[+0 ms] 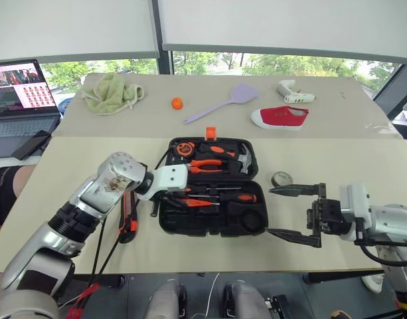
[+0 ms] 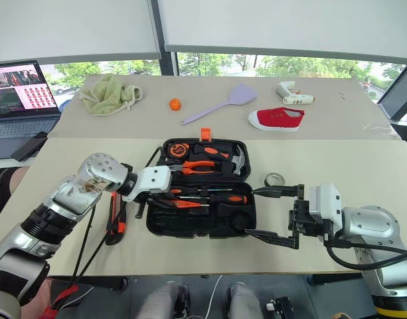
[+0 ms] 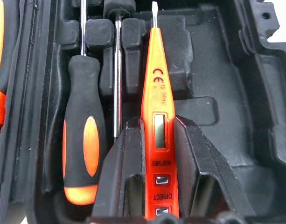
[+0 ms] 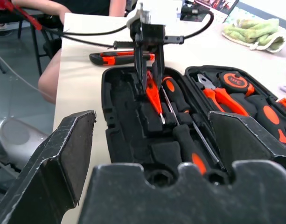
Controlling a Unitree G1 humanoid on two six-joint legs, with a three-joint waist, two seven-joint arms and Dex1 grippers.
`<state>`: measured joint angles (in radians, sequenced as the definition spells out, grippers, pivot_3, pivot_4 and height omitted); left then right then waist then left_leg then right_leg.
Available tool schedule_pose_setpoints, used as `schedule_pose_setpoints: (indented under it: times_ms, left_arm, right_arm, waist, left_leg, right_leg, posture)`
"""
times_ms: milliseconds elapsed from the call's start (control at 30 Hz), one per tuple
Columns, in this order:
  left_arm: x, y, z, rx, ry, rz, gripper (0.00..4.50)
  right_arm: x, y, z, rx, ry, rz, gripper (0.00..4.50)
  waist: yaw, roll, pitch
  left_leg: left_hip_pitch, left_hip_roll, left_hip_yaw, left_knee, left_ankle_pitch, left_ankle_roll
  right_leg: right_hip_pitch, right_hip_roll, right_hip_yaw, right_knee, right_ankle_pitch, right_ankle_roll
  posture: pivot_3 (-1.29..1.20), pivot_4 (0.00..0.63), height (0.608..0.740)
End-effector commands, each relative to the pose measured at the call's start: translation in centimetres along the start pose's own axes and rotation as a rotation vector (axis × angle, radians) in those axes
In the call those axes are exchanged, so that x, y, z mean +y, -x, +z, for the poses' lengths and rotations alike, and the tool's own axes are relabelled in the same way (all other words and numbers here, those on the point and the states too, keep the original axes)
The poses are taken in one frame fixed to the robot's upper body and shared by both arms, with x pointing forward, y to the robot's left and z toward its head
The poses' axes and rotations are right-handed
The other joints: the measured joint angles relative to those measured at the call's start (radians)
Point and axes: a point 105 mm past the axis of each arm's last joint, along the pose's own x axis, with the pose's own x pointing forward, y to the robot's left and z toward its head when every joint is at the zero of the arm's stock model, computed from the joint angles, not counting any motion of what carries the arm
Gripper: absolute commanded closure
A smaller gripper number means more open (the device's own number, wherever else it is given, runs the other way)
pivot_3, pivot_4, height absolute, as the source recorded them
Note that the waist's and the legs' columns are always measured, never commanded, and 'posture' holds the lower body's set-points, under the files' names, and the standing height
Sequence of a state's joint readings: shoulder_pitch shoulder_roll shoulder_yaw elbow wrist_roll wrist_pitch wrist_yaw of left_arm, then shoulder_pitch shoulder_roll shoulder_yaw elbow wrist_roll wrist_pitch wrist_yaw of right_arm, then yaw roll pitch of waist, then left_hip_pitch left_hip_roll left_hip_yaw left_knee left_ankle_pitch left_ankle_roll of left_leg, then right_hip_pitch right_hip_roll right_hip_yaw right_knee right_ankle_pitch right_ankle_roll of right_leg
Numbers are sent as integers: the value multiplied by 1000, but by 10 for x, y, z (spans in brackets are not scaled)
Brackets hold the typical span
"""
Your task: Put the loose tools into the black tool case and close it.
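Here we see the black moulded-plastic clamshell tool case (image 1: 210, 196) lying open near the front edge of the beige desk (image 1: 362, 166), with the left claw (image 3: 161, 186) clamped on a slim orange tester screwdriver (image 3: 157, 116) and holding it over the case's front half, beside two orange-and-black-handled screwdrivers (image 1: 223, 197) already in their slots. We judge the chief risk to be misalignment: released askew, the tester would rest on the slot's ridges and block the lid from closing. The right claw (image 1: 295, 212) hangs just right of the case with its fingers wide apart and nothing between them. An orange-and-black utility knife (image 1: 128, 219) lies on the desk left of the case beneath the left arm, where a sweep could knock it off; a small dark tape roll (image 1: 281, 179) sits near the case's right side, easily nudged away.
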<state>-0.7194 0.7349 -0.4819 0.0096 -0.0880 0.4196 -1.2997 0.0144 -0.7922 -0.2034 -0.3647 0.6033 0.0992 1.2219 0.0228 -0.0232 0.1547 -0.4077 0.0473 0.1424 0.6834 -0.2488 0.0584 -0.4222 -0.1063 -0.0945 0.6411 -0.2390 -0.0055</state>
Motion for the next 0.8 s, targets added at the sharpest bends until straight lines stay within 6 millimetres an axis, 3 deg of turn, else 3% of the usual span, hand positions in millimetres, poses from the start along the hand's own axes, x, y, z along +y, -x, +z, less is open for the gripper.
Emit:
schedule_pose_setpoints:
  times_ms: [33, 167, 300, 367, 500, 667, 767, 800]
  left_arm:
    - [-1, -1, 3, 28, -22, -13, 4071]
    - [7, -4, 2, 45, 20, 56, 4071]
    - [0, -5, 9, 16, 18, 13, 4071]
    - [-3, -2, 14, -10, 6, -11, 3072]
    - [3, 15, 29, -79, -32, 35, 1781]
    - [-1, 35, 40, -136, -44, 56, 1781]
    - [2, 34, 43, -209, -25, 111, 1781]
    - [2, 30, 39, -222, -28, 113, 2021]
  right_arm:
    - [1, 2, 10, -20, 33, -11, 0]
    - [1, 2, 10, -22, 32, -13, 0]
    - [1, 1, 10, -26, 27, -14, 0]
    - [1, 1, 10, -28, 25, -13, 0]
    - [1, 0, 10, -28, 20, -10, 0]
    - [0, 1, 8, -23, 13, -11, 0]
    - [0, 0, 6, -22, 9, -12, 0]
    - [0, -2, 6, -25, 8, -13, 0]
  waist:
    - [0, 0, 0]
    - [3, 0, 0]
    - [4, 0, 0]
    - [4, 0, 0]
    - [2, -1, 0]
    - [0, -1, 1]
    - [0, -1, 1]
    - [1, -1, 1]
  left_leg:
    - [0, 0, 0, 0, 0, 0]
    - [0, 0, 0, 0, 0, 0]
    - [0, 0, -1, 1, 0, 1]
    - [0, 0, -1, 1, 0, 1]
    - [0, 0, 0, 1, 0, 0]
    - [0, 0, -1, 2, 1, -1]
    - [0, 0, 0, 2, 1, -1]
    - [1, 0, -1, 2, 1, -1]
  right_leg:
    - [0, 0, 0, 0, 0, 0]
    - [0, 0, 0, 0, 0, 0]
    - [1, 0, 0, 1, 0, 0]
    - [1, 0, 0, 1, 0, 0]
    - [0, 0, 0, 1, 0, 0]
    - [0, 0, 0, 1, 0, 0]
    - [0, 0, 0, 1, 0, 1]
    - [1, 0, 0, 1, 0, 1]
  posture:
    - [0, 150, 740]
    - [0, 150, 740]
    - [0, 150, 740]
    - [0, 150, 740]
    - [0, 150, 740]
    - [0, 150, 740]
    - [0, 150, 740]
    - [0, 150, 740]
